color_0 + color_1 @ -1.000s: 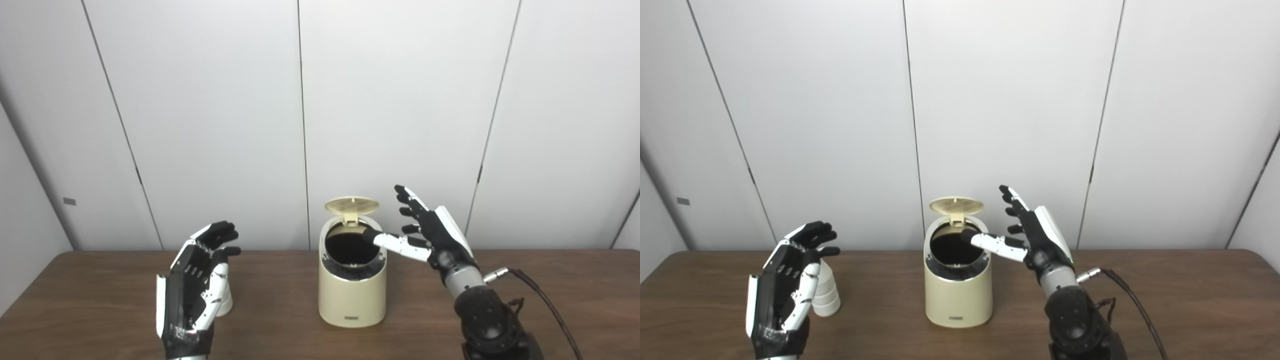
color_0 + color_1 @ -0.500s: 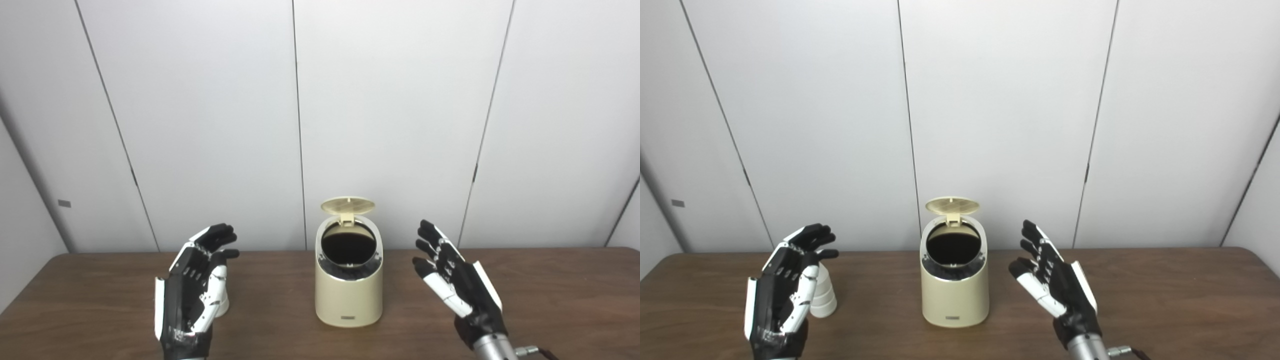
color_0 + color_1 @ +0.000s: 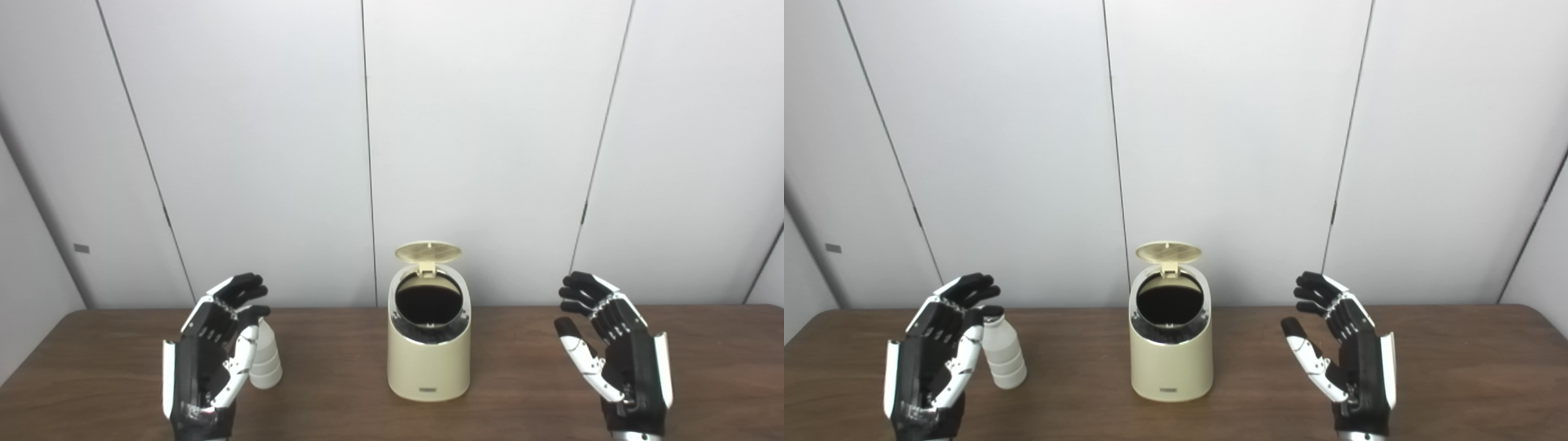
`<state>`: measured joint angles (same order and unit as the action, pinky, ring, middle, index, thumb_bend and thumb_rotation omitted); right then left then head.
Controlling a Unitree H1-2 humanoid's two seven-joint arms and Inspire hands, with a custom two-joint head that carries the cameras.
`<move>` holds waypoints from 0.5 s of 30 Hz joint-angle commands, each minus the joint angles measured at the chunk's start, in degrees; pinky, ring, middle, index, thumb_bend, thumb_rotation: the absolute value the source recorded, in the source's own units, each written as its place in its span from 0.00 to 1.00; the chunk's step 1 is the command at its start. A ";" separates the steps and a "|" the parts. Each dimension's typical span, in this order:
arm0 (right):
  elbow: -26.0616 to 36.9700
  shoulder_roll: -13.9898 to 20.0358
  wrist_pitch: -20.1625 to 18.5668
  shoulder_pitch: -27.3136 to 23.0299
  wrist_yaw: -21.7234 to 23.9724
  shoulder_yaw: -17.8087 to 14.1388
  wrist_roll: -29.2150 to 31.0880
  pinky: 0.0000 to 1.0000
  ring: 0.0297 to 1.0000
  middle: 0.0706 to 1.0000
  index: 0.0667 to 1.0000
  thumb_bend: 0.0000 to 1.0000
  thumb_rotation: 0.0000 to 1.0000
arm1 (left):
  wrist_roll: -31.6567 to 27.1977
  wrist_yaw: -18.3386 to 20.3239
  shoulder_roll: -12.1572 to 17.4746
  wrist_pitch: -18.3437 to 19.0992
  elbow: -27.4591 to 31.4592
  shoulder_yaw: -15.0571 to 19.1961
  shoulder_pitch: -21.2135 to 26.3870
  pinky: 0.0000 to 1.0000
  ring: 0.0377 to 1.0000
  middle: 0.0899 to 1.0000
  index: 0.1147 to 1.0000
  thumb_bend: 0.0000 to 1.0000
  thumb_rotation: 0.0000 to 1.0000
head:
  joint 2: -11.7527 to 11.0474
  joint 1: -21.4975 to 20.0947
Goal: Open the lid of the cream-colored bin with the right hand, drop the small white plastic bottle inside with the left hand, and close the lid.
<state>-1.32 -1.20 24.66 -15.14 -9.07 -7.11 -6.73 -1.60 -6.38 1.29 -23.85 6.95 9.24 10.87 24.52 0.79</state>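
Nearest the camera, the left hand (image 3: 931, 361) is raised at the lower left with its fingers partly curled and nothing held; its wrist is cut off by the bottom edge. The right hand (image 3: 1347, 361) mirrors it at the lower right, fingers also partly curled and holding nothing, well clear of the bin, its wrist likewise cropped. Just beyond the left hand, the small white plastic bottle (image 3: 1003, 355) stands upright on the brown table (image 3: 1458, 367). In the left eye view the hand's thumb covers much of the bottle, so only its right side and base show; the right eye view shows nearly all of it, the cap mostly hidden, though whether the thumb touches it cannot be told. About level with the bottle, at the table's middle, the cream-colored bin (image 3: 429, 361) stands with its lid (image 3: 428, 252) tipped up on the rear hinge. The bin's inside is dark and nothing can be made out in it. Behind everything runs a pale panelled wall (image 3: 490, 122).
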 commanded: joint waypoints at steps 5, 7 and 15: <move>-0.47 1.60 2.26 -1.88 -2.02 1.40 2.22 0.61 0.67 0.68 0.67 0.33 0.30 | 8.41 -1.81 3.67 -2.58 4.49 3.69 -2.20 0.78 0.85 0.88 0.90 1.00 0.57 | -0.24 1.68; -1.22 2.12 2.26 -2.05 -2.50 1.56 2.43 0.61 0.67 0.68 0.67 0.34 0.30 | 10.31 -2.76 4.39 -2.75 4.43 4.67 -2.96 0.90 0.93 0.94 0.96 1.00 0.55 | -0.56 2.49; -2.54 3.24 2.25 -2.10 -2.02 1.60 5.05 0.64 0.69 0.69 0.67 0.35 0.31 | 16.02 -6.36 4.60 3.70 2.20 7.42 -3.85 0.96 1.00 1.00 1.00 1.00 0.51 | -1.07 4.83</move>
<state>-4.72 1.52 24.80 -15.20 -11.62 -5.46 -2.65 13.76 -12.59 5.11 -20.62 9.04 17.09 5.52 23.38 5.18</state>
